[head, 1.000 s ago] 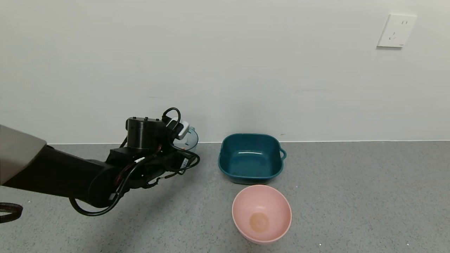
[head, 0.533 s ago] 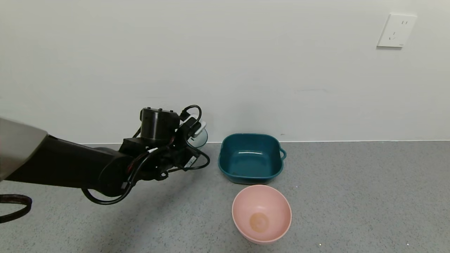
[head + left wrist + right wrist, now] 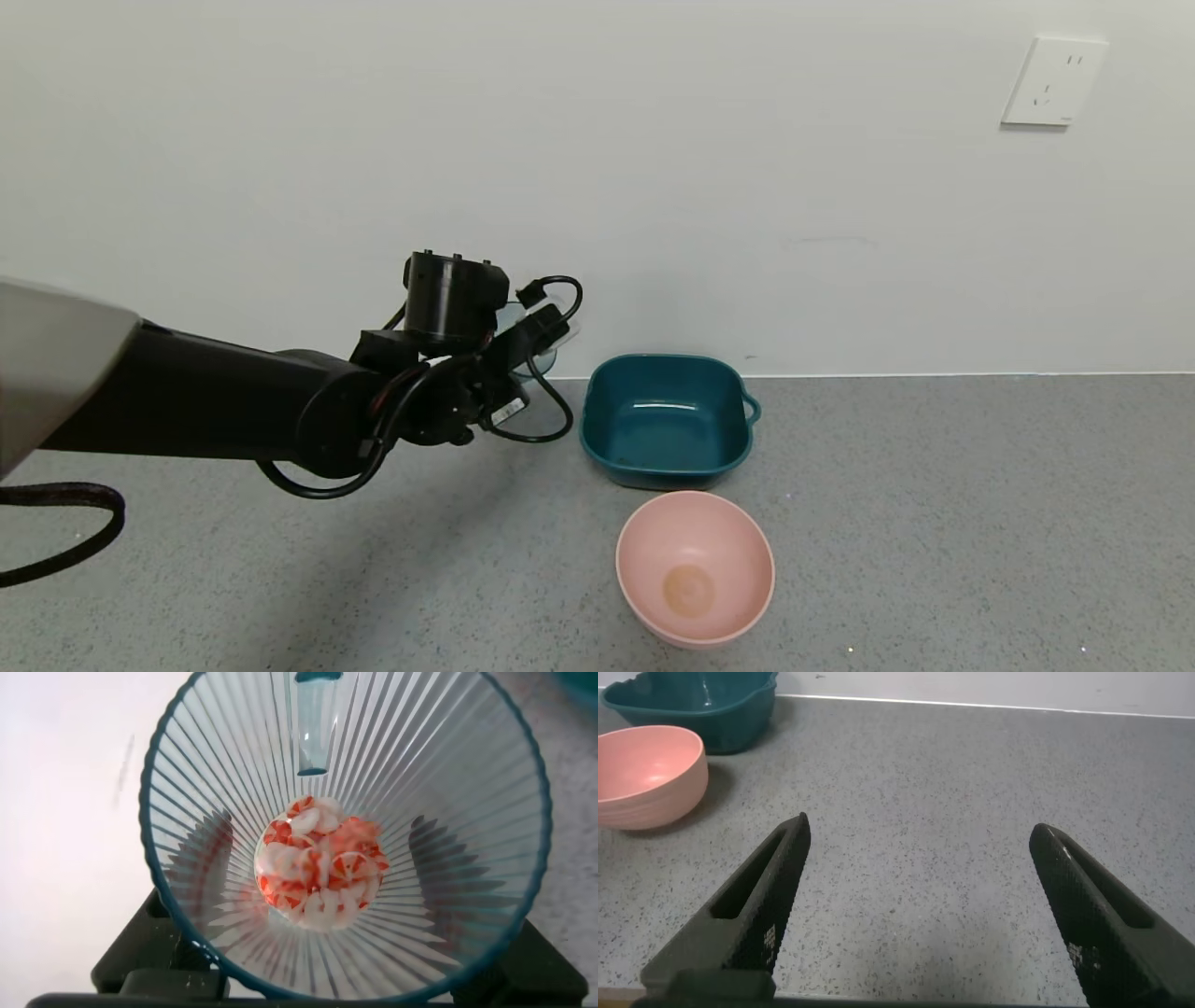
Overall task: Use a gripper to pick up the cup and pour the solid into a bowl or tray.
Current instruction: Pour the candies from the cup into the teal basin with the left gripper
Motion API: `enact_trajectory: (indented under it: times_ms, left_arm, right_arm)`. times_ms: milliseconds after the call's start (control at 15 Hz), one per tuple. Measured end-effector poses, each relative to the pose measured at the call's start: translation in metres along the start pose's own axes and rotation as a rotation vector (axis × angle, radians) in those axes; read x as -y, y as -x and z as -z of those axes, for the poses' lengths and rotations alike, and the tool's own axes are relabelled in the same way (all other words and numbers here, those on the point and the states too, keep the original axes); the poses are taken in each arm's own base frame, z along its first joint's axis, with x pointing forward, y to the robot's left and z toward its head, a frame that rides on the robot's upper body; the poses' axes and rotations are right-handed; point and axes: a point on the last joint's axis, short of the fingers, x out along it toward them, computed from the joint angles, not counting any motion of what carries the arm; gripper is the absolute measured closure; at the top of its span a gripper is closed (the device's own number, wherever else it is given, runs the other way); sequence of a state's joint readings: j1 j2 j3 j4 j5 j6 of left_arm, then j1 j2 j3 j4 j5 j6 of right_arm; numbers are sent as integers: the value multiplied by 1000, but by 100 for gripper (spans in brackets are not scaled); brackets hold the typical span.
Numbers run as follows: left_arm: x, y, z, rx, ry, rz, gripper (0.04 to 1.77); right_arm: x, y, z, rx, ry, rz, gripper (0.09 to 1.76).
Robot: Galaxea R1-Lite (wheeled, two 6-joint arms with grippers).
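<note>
My left gripper is shut on the pale teal ribbed cup and holds it raised above the counter, just left of the dark teal basin. In the left wrist view the cup fills the frame, with its fingers pressing its sides. The orange-red and white pieces lie heaped at its bottom. The basin holds only a few specks. My right gripper is open and empty over bare counter, out of the head view.
A round pink bowl stands in front of the basin; both also show in the right wrist view, the bowl and the basin. A white wall runs behind the grey speckled counter, with a socket.
My left arm has lifted the cup and carried it right, toward the teal basin. The basin and pink bowl have not moved.
</note>
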State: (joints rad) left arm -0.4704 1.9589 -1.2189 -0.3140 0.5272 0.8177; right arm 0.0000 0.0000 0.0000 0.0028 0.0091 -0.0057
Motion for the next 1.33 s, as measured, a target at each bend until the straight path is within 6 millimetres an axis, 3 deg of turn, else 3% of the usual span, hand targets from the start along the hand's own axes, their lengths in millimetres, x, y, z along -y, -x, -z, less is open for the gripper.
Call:
enact_trajectory:
  times_ms: [667,1067,1333]
  left_arm:
    - [23,6,-49,-37,-390,-115,52]
    - [40,13,-66,-100,-657,-155,52]
    - [59,12,-73,-138,-738,-159,52]
  right_arm:
    - [0,0,0,-1,0,1,14]
    - [0,0,0,-1,0,1,14]
    - [0,0,0,-1,0,0,14]
